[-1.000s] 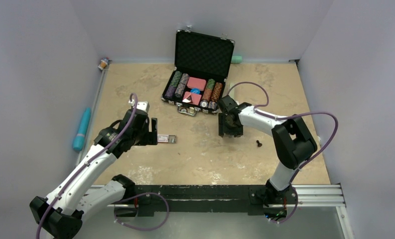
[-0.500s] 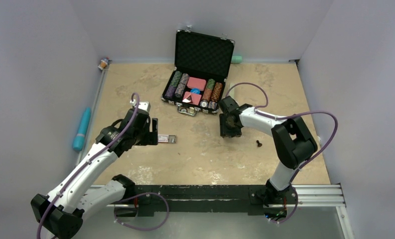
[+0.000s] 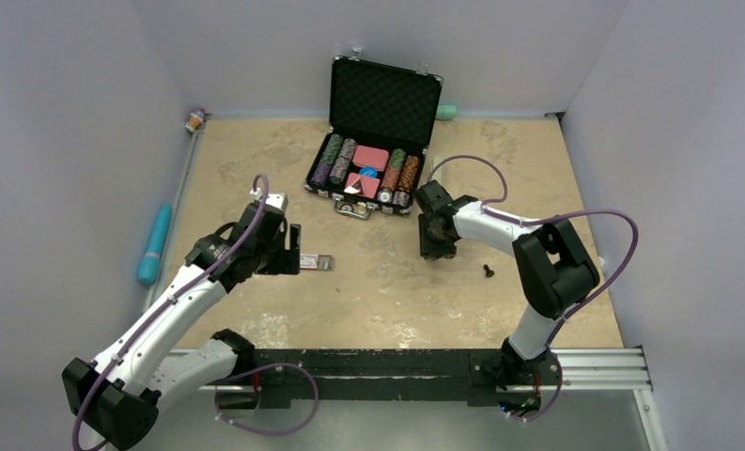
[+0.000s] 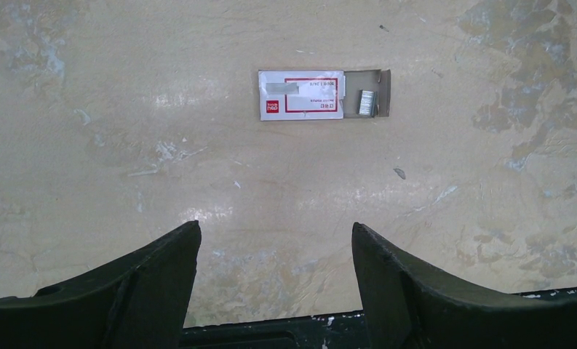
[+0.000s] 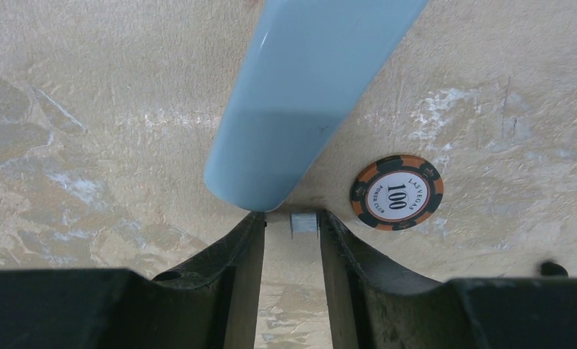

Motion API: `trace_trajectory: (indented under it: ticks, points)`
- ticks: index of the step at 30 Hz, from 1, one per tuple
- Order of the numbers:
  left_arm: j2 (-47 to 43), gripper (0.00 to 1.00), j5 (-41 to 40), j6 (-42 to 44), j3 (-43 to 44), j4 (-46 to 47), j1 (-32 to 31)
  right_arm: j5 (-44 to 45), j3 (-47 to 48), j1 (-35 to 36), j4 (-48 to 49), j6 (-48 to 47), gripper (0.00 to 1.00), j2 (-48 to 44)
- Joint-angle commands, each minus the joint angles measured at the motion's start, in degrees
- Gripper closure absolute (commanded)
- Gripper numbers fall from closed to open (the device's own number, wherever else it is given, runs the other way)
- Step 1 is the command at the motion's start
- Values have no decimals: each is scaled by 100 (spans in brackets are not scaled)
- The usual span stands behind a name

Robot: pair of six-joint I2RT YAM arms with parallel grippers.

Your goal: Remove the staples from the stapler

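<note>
Since the job is emptying a stapler, both arms work low over the table (image 3: 387,301), a mottled tan slab with walls on three sides.

The chip case (image 3: 384,94) stands open at the far middle with its lid upright. Judgement: clutter, no part of the job.

The left gripper (image 4: 274,231) has its jaws wide with nothing between them. It hangs over bare table on the near side of the box (image 4: 301,94). Judgement: lined up on the box, ready to steady it.

The right gripper (image 5: 292,218) is low near the case's near right corner, fingers narrow but apart.

A pale blue rounded body (image 5: 300,102) reaches in from beyond the tips. It is probably the stapler; I cannot confirm.

The box is red-and-white and lies flat. Its tray is slid out at one end, holding a second staple strip (image 4: 367,102).

A poker chip (image 5: 396,192), orange and black and marked 100, lies flat just beside one right finger.

The staple strip (image 5: 304,224), the task's thing, is tiny and silver. It lies on the table between the right fingertips, against one finger, with a sliver of gap at the other. As far as I can judge it is not pinched yet.

Room:
- The blue body's end crowds the strip from beyond and the chip crowds one side, so I judge the only clean approach is along the fingers.
- The box has open table all round.
- A small dark bit (image 3: 488,271) lies near the right arm, apart from the strip.
</note>
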Motion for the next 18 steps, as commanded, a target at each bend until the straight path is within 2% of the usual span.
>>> trace_trajectory:
  ticks: [1,11,18]
  points:
    - [30,21,34,125,103,154,41,33,-85,-31,26,-19,64,72]
    - [20,21,39,130,100,152,41,38,-158,-35,-64,49,68,-32]
    - [-3,21,36,120,98,159,43,28,-184,-37,-88,71,77,-52]
